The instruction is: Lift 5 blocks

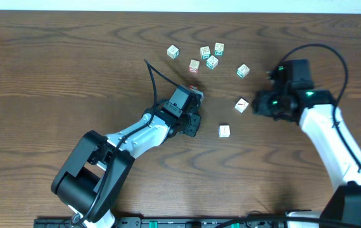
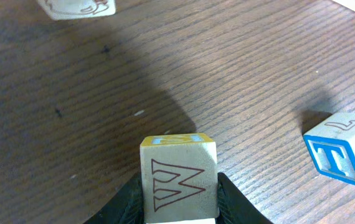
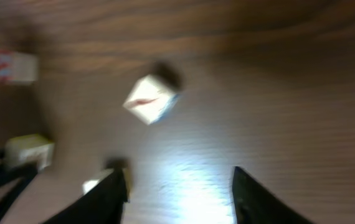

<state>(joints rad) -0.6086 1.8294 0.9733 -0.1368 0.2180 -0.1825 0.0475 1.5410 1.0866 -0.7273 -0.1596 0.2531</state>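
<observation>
A block with a W [image 2: 179, 180] is clamped between the two dark fingers [image 2: 132, 200] of the left hand [image 1: 194, 93], which is closed narrowly on its sides. The outlined letter is turned toward the wrist camera and a yellow-rimmed face is on top. Whether this block is clear of the worktop [image 1: 54, 63] cannot be told. In the same view a block with a blue T [image 2: 342, 154] lies on the wood to the right, apart from the held one.

The right hand [image 3: 177, 190] is held partly open over the worktop, its jaws apart with nothing between them. A tilted block [image 1: 241, 105] with a reddish mark lies just beside it, untouched; the right wrist view is blurred, so its print cannot be read.

From overhead, a loose group of blocks [image 1: 204, 52] is seen beyond the left hand, with a single block [image 1: 243, 70] to the right of the group. A lone block [image 1: 224, 130] lies between the two arms, nearer the front edge.
</observation>
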